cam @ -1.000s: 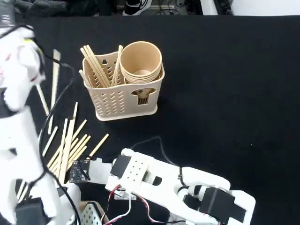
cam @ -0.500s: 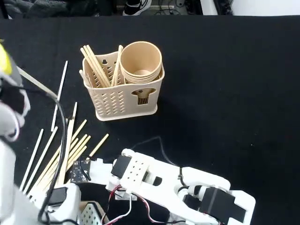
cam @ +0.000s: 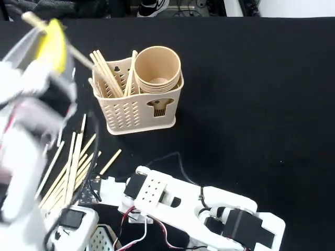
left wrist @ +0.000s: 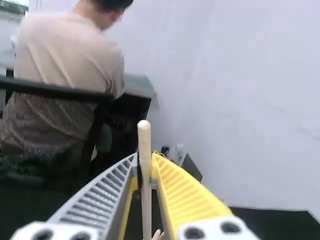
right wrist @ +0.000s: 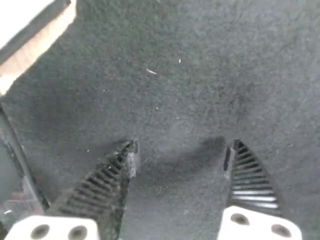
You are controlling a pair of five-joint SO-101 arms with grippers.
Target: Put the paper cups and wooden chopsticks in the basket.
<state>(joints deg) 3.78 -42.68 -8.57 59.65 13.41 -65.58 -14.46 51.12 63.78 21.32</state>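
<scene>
One pale wooden chopstick [left wrist: 144, 136], clamped in left gripper [left wrist: 145, 159]

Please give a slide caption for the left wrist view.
Left gripper shut on a pale wooden chopstick, facing a white wall.

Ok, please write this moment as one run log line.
left hand: shut on chopstick | right hand: open, empty | basket: holds cups | loose chopsticks: on table

Overhead onto table [cam: 261, 94], left wrist toward wall [left wrist: 250, 75], right wrist hugging table
</scene>
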